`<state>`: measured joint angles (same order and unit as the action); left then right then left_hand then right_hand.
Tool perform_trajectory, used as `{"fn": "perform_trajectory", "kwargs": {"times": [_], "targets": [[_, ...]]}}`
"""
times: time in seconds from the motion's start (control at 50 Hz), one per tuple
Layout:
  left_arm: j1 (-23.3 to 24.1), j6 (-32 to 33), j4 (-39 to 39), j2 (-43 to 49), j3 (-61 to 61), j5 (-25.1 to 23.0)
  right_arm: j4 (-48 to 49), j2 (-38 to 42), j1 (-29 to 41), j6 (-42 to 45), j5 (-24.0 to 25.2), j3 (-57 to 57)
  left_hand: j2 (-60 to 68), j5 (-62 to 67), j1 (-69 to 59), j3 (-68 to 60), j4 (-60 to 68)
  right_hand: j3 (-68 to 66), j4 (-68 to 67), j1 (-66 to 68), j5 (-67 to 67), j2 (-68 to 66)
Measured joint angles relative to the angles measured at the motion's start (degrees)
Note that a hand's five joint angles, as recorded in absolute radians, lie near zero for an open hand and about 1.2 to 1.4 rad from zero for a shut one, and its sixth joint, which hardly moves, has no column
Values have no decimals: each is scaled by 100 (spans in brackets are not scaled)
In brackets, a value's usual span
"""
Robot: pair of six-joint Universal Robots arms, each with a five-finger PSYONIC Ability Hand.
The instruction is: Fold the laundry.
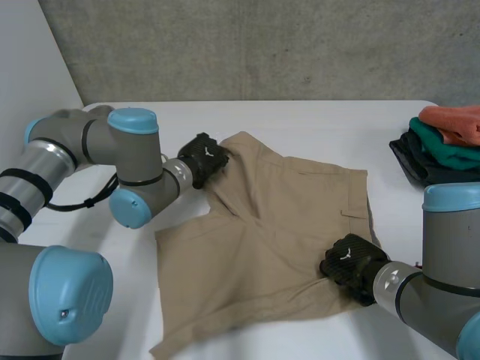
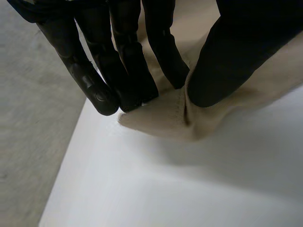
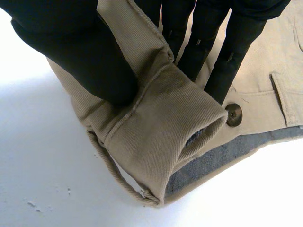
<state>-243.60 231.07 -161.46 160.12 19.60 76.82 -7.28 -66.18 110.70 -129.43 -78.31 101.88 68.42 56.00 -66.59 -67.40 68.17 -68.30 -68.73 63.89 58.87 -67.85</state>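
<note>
Tan shorts (image 1: 262, 240) lie spread and partly folded in the middle of the white table (image 1: 315, 127). My left hand (image 1: 202, 159) is at the shorts' far left corner; in the left wrist view the thumb (image 2: 236, 52) and fingers (image 2: 137, 71) pinch a bunched tan edge (image 2: 161, 118). My right hand (image 1: 349, 264) is at the near right edge, by the waistband. In the right wrist view its thumb (image 3: 80, 56) and fingers (image 3: 222, 52) pinch a rolled fold of the waistband (image 3: 161, 132), next to a brown button (image 3: 234, 114).
A pile of folded clothes, orange (image 1: 454, 122) over green (image 1: 442, 146) and black, sits at the table's right edge. A grey concrete wall runs behind the table. My left arm's elbow (image 1: 135, 165) reaches over the table's left side.
</note>
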Motion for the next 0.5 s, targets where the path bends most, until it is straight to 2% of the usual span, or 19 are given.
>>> {"fn": "perform_trajectory", "kwargs": {"times": [0.14,0.3,0.5], "targets": [[-165,76,-128,-532,776,665,36,-10,26,-33,0,0,0,0,0,-55,26,0,0,0,0,0],[-184,96,-68,-1200,1736,1147,96,-6,123,-107,-6,-23,0,0,0,-55,27,0,0,0,0,0],[17,59,414,-1347,1844,2006,174,59,159,-180,-37,-35,0,0,0,-55,27,0,0,0,0,0]]}}
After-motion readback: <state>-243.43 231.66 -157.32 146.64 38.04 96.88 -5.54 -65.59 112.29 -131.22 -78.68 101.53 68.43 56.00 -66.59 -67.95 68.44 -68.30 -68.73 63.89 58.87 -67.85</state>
